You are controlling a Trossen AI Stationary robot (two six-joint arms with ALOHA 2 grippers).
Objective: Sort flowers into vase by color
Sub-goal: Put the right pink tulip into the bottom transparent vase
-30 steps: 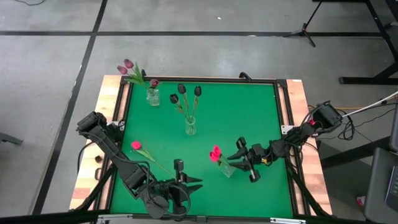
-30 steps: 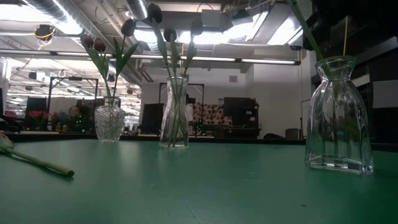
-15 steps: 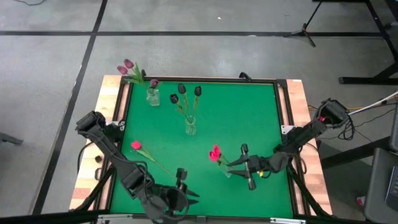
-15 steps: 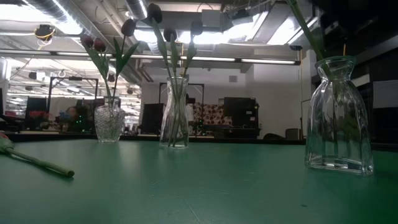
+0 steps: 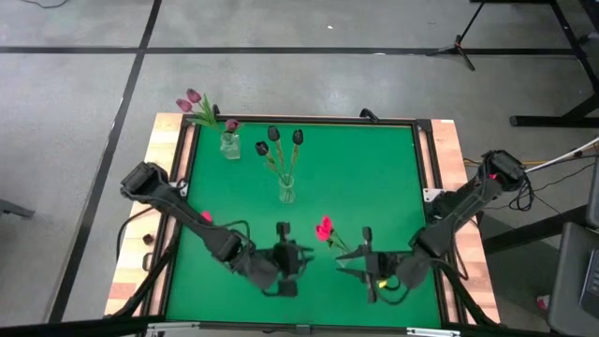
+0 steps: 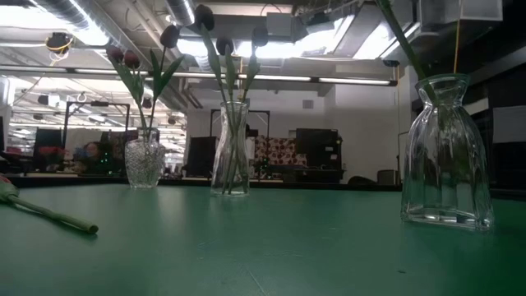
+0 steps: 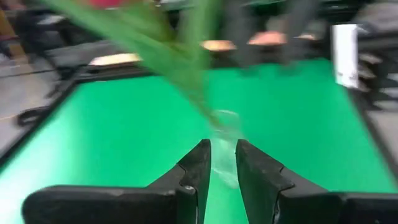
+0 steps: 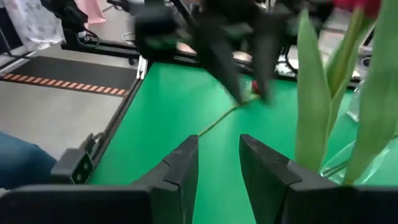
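A clear vase (image 5: 342, 255) near the table's front holds pink-red flowers (image 5: 325, 228). Another pink-red flower (image 5: 204, 217) lies flat on the green mat at the left, its stem (image 6: 49, 215) partly under my left arm. At the back, mauve flowers stand in one vase (image 5: 229, 145) and dark maroon ones in another (image 5: 286, 192). My left gripper (image 5: 304, 253) hangs just left of the front vase (image 7: 227, 134), pointing at it, open by a narrow gap (image 7: 224, 158), nothing in it. My right gripper (image 5: 351, 267) hangs near the vase's front right, open (image 8: 219, 155), with nothing between its fingers.
A raised black frame (image 5: 176, 150) borders the green mat. The front vase's green leaves (image 8: 314, 106) stand close beside my right gripper. The two grippers face each other across the front vase. Open green mat lies between the front and back vases.
My left gripper has swung from the near edge toward the front vase, and its arm now covers the lying flower's stem. My right gripper has drawn back from the vase toward the near edge, turning as it went. The flowers and vases have stayed put.
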